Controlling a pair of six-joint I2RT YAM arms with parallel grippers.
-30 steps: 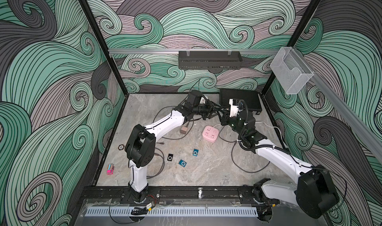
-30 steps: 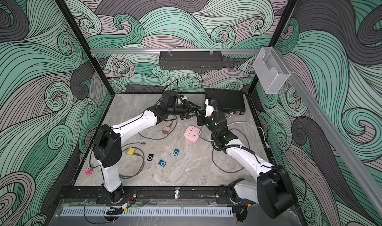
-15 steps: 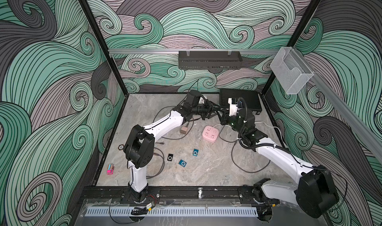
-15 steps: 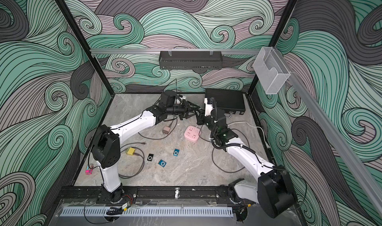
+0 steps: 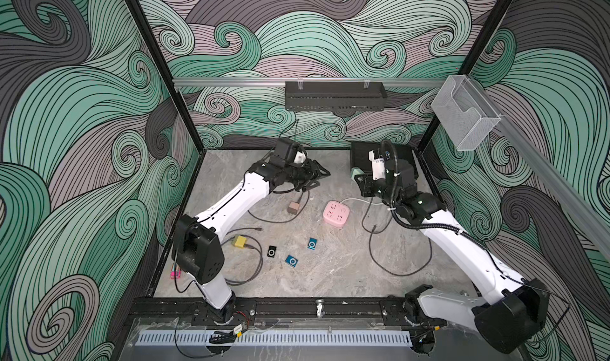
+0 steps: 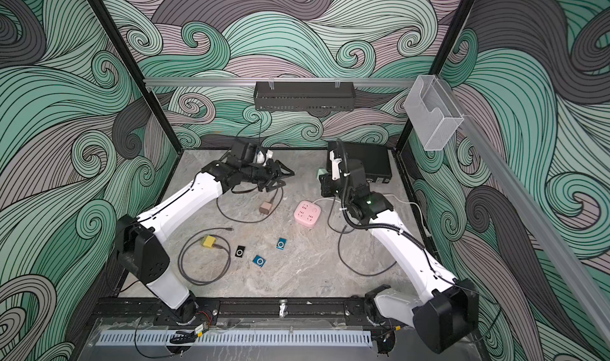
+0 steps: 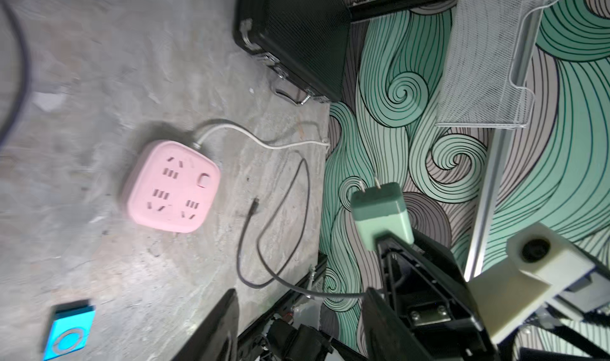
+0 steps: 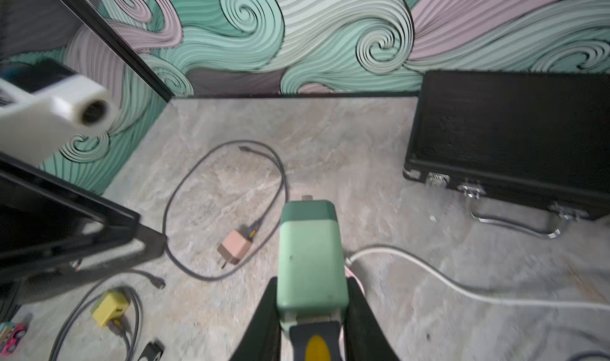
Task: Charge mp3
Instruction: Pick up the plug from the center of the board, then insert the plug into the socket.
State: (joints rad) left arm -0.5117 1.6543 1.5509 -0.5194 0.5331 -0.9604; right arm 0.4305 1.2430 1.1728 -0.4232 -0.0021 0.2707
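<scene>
Clamped right jaws grip the green charger; left jaws gape wide above the table.

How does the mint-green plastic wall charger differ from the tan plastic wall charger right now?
The mint-green plastic wall charger is clamped in the right gripper, off the marble table; the tan plastic wall charger lies loose on it. The mint-green one's prongs point out into the air; the tan one's lie along the tabletop. Both are small rounded plug blocks.
</scene>
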